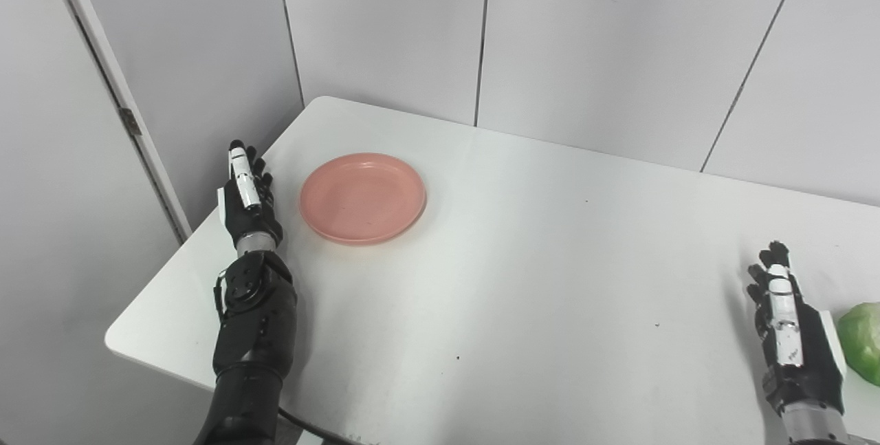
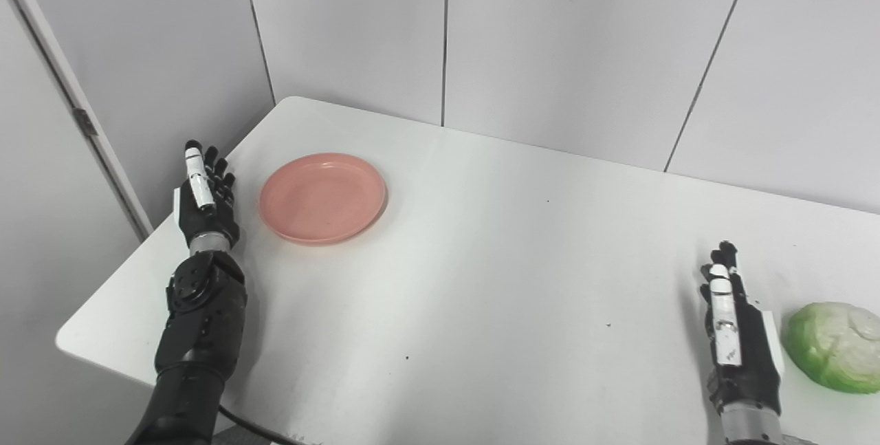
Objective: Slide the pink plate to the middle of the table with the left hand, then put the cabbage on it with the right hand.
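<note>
The pink plate point(image 1: 362, 198) lies flat near the far left corner of the white desk point(image 1: 536, 273), well away from the middle; the left hand point(image 1: 245, 199) stands on edge just beside the plate's left rim, fingers straight and spread, holding nothing, and apparently not touching the rim; the cabbage point(image 2: 835, 345) sits at the right edge of the desk, with the right hand point(image 2: 735, 335) just to its left, also spread wide and empty. The step in hand looks to be the slide; to do it well, the left hand should meet the rim low and square, so the plate glides rather than tips or spins; a steady push to the right and a little toward the robot should bring it to the middle; the right hand can wait beside the cabbage until the plate is at rest.
</note>
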`<state>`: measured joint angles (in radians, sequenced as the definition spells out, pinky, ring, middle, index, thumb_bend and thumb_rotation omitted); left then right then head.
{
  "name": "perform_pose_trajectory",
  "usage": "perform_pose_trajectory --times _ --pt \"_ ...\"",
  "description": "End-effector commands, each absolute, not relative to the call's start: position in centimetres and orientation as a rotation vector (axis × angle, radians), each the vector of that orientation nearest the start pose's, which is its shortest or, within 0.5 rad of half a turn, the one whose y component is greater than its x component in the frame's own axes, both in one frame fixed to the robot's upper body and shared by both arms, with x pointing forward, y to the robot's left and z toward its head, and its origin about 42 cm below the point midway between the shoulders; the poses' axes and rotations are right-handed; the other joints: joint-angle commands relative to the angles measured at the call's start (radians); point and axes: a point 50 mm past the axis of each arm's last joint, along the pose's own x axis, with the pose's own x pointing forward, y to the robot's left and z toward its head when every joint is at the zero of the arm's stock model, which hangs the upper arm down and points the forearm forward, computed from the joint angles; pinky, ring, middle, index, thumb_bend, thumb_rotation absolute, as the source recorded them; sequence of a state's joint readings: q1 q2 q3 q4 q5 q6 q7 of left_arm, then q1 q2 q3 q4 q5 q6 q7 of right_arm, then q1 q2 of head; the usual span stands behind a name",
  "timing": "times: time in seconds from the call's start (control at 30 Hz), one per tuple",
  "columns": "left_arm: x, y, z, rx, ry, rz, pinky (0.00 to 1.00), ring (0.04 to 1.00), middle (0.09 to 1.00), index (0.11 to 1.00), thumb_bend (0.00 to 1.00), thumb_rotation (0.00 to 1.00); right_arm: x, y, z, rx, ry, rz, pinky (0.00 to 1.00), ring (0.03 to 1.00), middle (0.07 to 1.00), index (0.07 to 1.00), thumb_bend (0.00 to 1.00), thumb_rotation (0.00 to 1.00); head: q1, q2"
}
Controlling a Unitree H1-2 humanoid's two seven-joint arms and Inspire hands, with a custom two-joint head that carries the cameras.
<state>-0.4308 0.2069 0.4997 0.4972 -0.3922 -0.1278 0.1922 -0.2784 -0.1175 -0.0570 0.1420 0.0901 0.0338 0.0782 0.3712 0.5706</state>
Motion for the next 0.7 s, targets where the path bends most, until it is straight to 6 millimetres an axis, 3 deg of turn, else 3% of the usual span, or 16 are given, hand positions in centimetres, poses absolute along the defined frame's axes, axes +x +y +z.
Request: perform_pose_trajectory --times 0.0,0.3,0.67 --pt "40.5 39.9 15.2 -0.400 -0.215 0.614 1.00 0.983 0.975 0.986 0.39 1.00 38.0 -24.0 16.5 -0.023 -0.159 0.085 1.00 0.982 0.993 1.000 0.16 1.00 0.000 0.000" --pt "41.4 39.1 14.3 -0.386 -0.166 0.593 0.98 0.975 0.963 0.964 0.41 1.00 37.9 -23.9 16.4 -0.032 -0.158 0.077 1.00 0.974 0.986 0.998 0.16 1.00 -0.018 0.001" --pt "42.8 36.4 13.6 -0.385 -0.136 0.484 0.99 0.969 0.956 0.958 0.42 1.00 38.1 -23.7 16.2 -0.027 -0.156 0.074 1.00 0.977 0.987 0.997 0.17 1.00 -0.031 0.000"
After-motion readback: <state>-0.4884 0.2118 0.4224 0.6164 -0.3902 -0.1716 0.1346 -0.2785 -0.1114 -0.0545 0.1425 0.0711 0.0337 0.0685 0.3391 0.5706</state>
